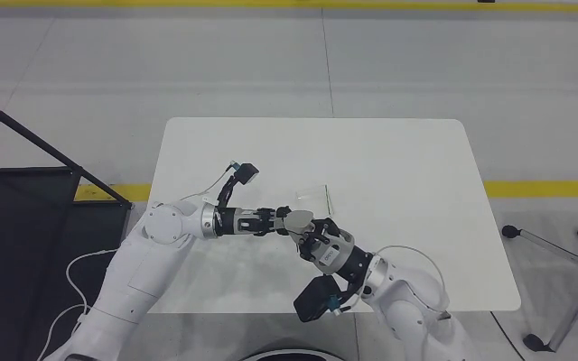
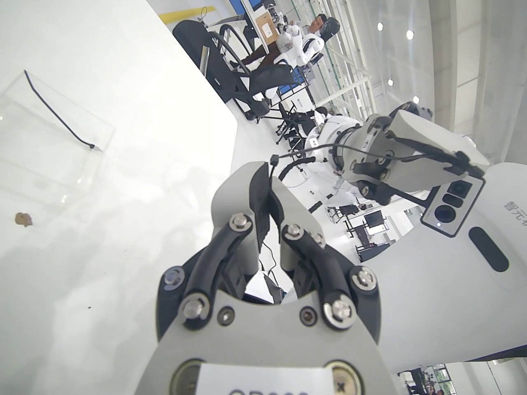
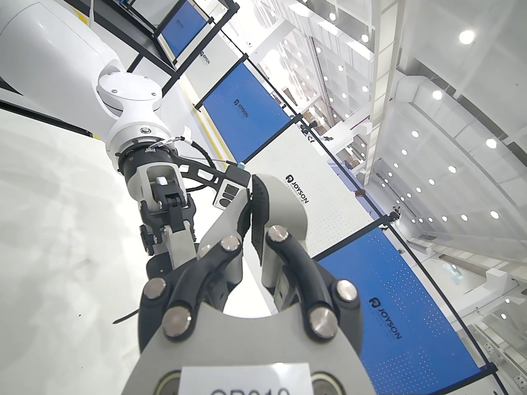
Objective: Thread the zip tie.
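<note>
The zip tie (image 2: 272, 161) is up in the air, held above the bench (image 1: 406, 180) and not touching it. Its small black square head sticks out just past the fingertips of the left hand (image 2: 269, 184). The two fingers of that hand are pressed together on the strap right below the head. From the head, the thin black strap bends away and goes across to the right hand (image 2: 461, 161). It slips into the crack between that hand's two fingers, which are squeezed together on it. In the right wrist view the right hand (image 3: 250, 203) has its black pads pushed tight against each other. A thin black end of the strap sticks out to the left of the fingers there. From above, the left hand (image 1: 291, 219) and the right hand (image 1: 316, 239) meet tip to tip over the front middle part of the bench. Just behind them a clear tray (image 2: 41, 149) lies flat on the bench. A second zip tie (image 2: 57, 112) lies stretched out on it, well apart from both hands. A tiny brown crumb (image 2: 24, 219) sits on the bench beside the tray.
</note>
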